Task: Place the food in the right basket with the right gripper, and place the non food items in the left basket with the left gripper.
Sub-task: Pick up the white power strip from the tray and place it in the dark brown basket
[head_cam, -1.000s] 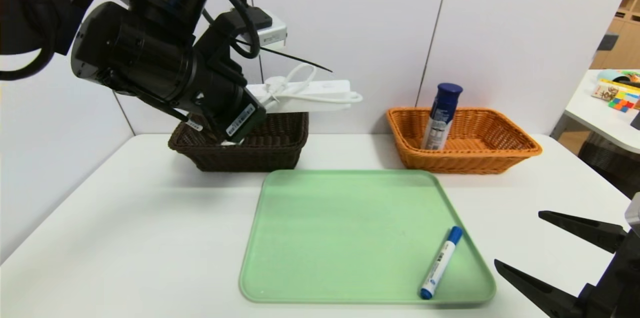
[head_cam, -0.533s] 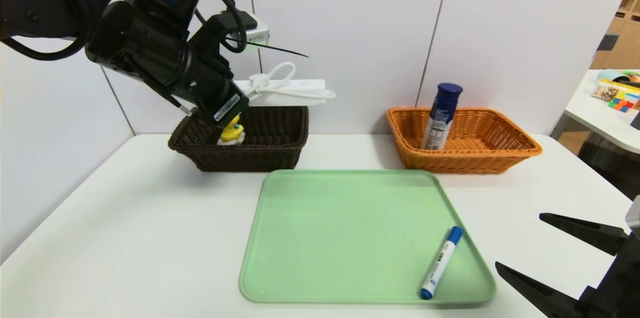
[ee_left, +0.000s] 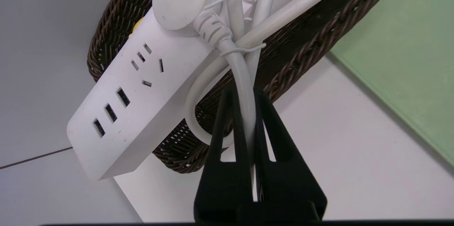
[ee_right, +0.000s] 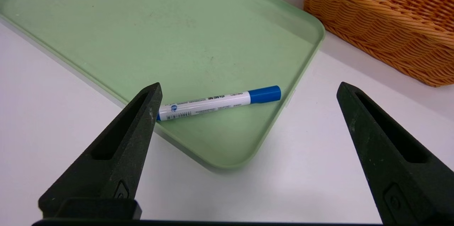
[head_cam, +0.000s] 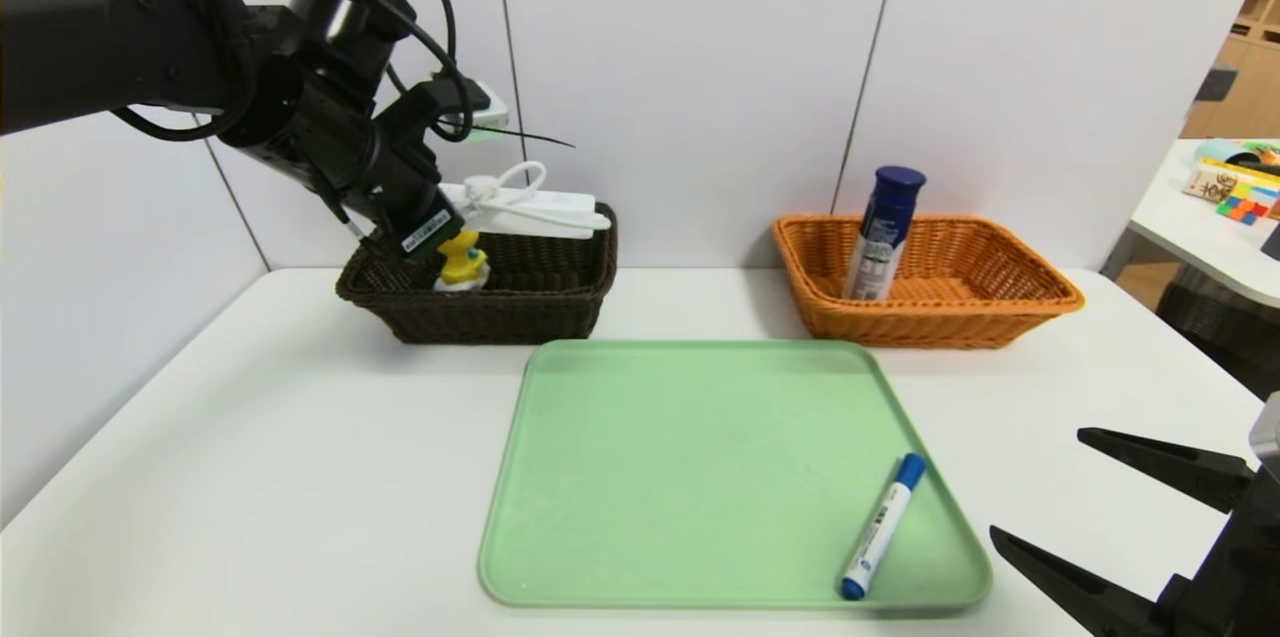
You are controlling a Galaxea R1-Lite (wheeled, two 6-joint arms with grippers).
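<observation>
While I watch from the head camera, my left gripper [ee_left: 243,112] is up over the left basket [head_cam: 500,312], its fingers pinched tight on the white cord of the power strip [head_cam: 525,209]. The strip hangs roughly level across the top of that dark basket, one end about at the basket's right rim, the looped cord bundled on top of it. In the left wrist camera I see the strip's sockets and the round plug [ee_left: 177,0] above the brown weave, with the cord running down between my two black fingers. The yellow duck toy [head_cam: 462,262] sits inside the left basket, just under the gripper's wrist.

To the right of the left basket, well apart from it, stands the right basket [head_cam: 960,317], orange wicker, and the food [head_cam: 882,232] stands in it, leaning a little, blue cap up, near the basket's left end. Between the two baskets and nearer to me lies the green tray [head_cam: 700,457] on the white table [head_cam: 250,437], its far edge just beside the left basket's front right corner. The marker [head_cam: 883,525] lies in the tray's near right corner, far from the left basket, blue cap pointing away from me.

My right gripper [ee_right: 248,119] is parked low beyond the tray's near right corner, jaws spread wide with nothing between them; in its wrist camera the marker shows between the fingertips on the tray beyond.
</observation>
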